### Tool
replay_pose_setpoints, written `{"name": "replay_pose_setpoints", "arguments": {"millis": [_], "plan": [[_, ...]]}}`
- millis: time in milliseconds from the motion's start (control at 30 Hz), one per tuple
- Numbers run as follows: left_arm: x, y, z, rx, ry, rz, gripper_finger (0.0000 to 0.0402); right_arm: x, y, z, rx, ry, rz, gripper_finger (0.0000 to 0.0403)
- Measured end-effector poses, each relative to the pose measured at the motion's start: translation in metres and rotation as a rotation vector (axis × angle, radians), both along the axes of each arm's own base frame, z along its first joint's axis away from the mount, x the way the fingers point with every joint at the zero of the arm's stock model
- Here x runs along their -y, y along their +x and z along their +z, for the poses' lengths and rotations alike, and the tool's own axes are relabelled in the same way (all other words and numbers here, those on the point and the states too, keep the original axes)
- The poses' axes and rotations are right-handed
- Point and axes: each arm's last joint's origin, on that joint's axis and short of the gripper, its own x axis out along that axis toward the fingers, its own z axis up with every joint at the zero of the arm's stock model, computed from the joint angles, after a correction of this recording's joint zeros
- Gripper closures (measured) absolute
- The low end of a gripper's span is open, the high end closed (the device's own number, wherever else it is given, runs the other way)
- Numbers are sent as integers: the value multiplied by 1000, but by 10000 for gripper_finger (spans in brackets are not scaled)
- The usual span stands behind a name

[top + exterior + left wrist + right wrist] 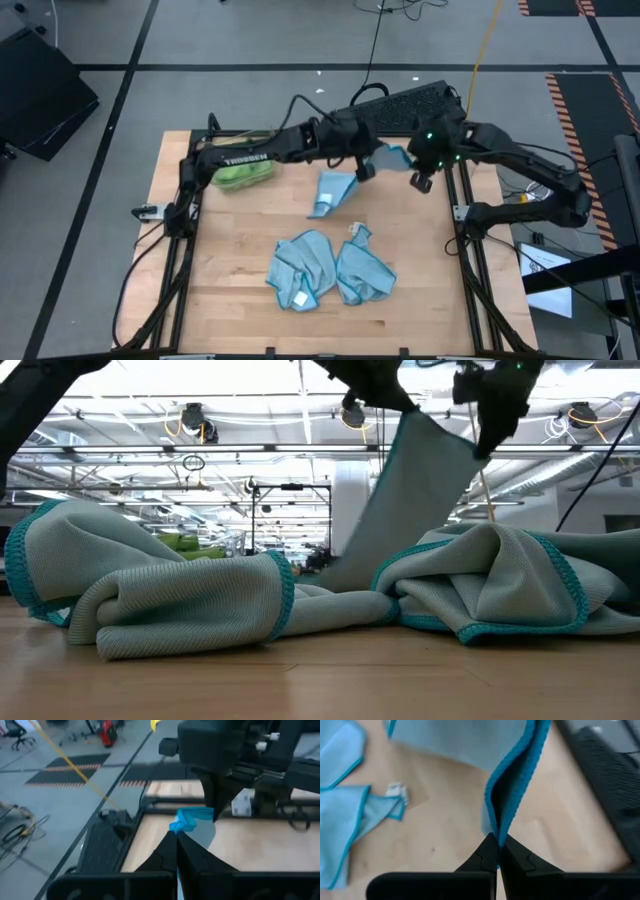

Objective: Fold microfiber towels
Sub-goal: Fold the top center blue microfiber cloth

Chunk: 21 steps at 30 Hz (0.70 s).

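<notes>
soft blue towel (338,186) held up between two pincers over the table's far half

left gripper (362,168) and right gripper (496,851) each pinch its stitched teal edge; two crumpled blue towels (330,268) lie on the wood table (230,280), lime green cloth (243,175) far left.

text: "TROSSEN" | on: left arm (245,158), white letters along its dark upper link, high view | other marks: small white tags on the light blue towels and a white label seen in the left wrist view, too small to read | numbers, signs: none legible
</notes>
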Motion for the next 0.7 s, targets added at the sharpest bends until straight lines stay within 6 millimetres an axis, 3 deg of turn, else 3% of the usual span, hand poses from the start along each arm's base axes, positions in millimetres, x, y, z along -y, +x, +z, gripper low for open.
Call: {"name": "replay_pose_setpoints", "arguments": {"millis": [133, 300, 467, 700], "plan": [[-24, -3, 10, 100, 0, -11, 401, 7, -10, 25, 17, -63, -86, 402], [-53, -16, 37, 211, -52, -41, 401, 19, -17, 54, 96, -146, -170, 402], [-79, -32, 53, 249, -178, -71, 401, 31, -12, 75, 149, -157, -194, 402], [-112, -53, 63, 259, -178, 72, 401, 47, 0, 97, 198, -174, -197, 403]]}}
